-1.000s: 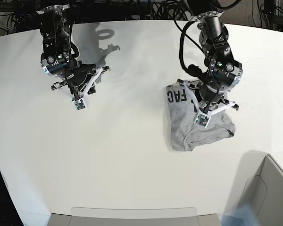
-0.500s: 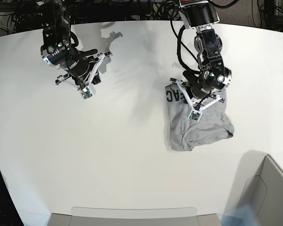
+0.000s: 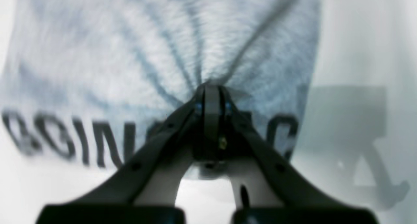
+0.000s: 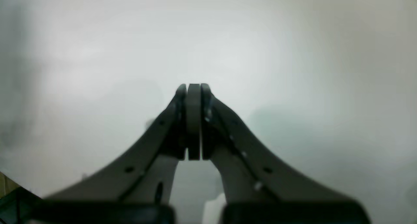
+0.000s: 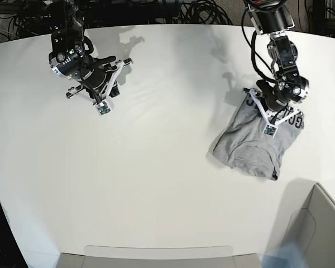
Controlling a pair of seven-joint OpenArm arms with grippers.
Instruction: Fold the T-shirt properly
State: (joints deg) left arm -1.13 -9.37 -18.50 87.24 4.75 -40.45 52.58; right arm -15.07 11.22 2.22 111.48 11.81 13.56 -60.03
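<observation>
- Open light grey box [image 5: 318, 223] at the lower right corner of the base view, only partly in frame; inside wall pale, contents not discernible.
- Heather-grey short-sleeved cotton T-shirt [image 5: 254, 145] bunched on the round white table [image 5: 156, 184], toward the right side of the base view, near the grey box but apart from it; folds spreading toward the lower left, with a rounded hem or neckline edge facing the table's front.
- Black block capitals printed along the T-shirt's upper right edge; in the left wrist view, blurred letters [image 3: 71, 139] readable roughly as "GIN" with a rounded letter before them, and a "C" to the right of the fingers; full word not legible.
- Left gripper [image 3: 211, 90] clamped tight on a pinch of the T-shirt fabric, creases radiating from the fingertips; same gripper seen in the base view over the garment's upper right part [image 5: 271, 125].
- Right gripper [image 4: 194, 87] closed with fingers pressed together, nothing between them, only blurred white table surface behind; in the base view positioned at the far left [image 5: 103, 106], well apart from the T-shirt.
- Tangle of black cables [image 5: 178, 11] beyond the table's far edge.
</observation>
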